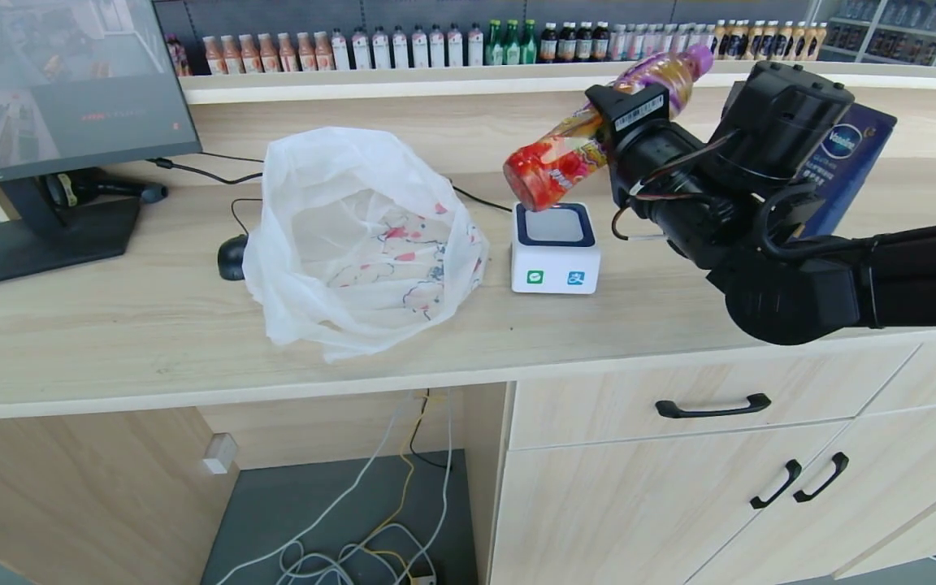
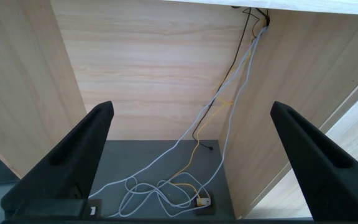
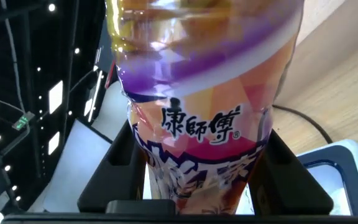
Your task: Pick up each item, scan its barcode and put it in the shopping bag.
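Black arm (image 1: 801,292) — bulky joints (cabled)

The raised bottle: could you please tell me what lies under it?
The white scanner sits on the counter below the bottle, whose lower end hides part of its far edge.

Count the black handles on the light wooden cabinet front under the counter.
3. One horizontal black handle sits on the drawer; two slanted handles, one beside the other, sit on the doors below. More may lie beyond the picture's right edge.
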Controlling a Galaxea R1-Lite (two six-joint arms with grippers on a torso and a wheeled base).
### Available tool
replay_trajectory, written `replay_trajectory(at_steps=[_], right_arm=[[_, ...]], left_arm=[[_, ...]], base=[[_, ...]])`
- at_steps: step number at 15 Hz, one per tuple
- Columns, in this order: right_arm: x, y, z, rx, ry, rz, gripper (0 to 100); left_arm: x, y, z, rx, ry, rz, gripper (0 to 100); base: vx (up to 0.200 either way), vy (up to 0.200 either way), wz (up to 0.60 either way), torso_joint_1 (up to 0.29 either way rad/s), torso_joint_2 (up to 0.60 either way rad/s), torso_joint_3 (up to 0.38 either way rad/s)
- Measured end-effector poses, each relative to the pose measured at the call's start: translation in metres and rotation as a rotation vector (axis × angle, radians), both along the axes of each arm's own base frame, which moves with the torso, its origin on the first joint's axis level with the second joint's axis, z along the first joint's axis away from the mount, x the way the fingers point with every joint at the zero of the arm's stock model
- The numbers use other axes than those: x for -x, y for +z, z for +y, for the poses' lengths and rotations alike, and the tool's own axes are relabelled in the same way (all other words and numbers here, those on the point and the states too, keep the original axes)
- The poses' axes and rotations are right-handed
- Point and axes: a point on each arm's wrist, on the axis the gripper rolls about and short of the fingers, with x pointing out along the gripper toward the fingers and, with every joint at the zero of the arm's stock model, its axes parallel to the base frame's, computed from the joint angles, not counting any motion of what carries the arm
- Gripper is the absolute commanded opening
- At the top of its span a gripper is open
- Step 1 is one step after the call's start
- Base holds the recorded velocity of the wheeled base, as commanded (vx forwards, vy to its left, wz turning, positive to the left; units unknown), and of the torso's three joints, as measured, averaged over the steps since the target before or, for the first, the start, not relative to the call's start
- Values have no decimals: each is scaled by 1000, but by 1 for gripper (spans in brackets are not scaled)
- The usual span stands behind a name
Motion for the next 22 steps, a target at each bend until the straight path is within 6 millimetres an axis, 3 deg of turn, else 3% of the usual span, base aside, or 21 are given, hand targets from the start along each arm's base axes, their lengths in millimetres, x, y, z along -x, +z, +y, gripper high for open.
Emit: replay_trajectory(at_steps=[8, 22], right_arm=[[-11, -15, 6, -34, 30, 62, 0], [-18, -23, 8, -54, 37, 86, 0]], left_arm=[[0, 0, 0, 0, -1, 0, 100], [0, 0, 0, 0, -1, 0, 100]], base=[[0, 0, 0, 0, 0, 0], [0, 0, 0, 0, 0, 0]])
